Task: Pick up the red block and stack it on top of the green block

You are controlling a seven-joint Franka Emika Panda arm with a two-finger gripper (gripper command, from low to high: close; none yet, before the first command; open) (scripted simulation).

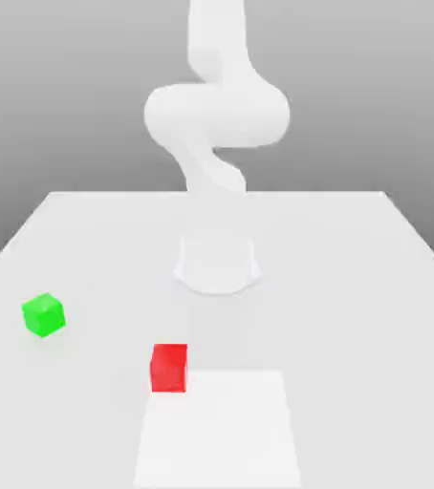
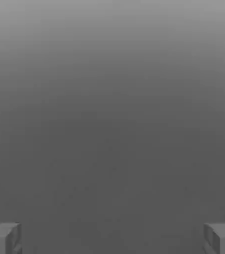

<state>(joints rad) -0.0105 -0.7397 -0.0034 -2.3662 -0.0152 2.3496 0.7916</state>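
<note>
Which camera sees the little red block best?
The exterior view. There the red block sits in plain sight on the white table, with the green block off toward the exterior view's left. The hand view gives gray background between the open gripper fingertips, so it tells nothing about the red block.

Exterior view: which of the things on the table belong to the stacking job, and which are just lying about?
Belongs to the job:
- red block, on the table, untouched
- green block, apart from it toward the exterior view's left, nothing on top
- gripper, open and holding nothing

Just lying about:
- no loose extras; only a paler square patch on the tabletop beside the red block
</note>
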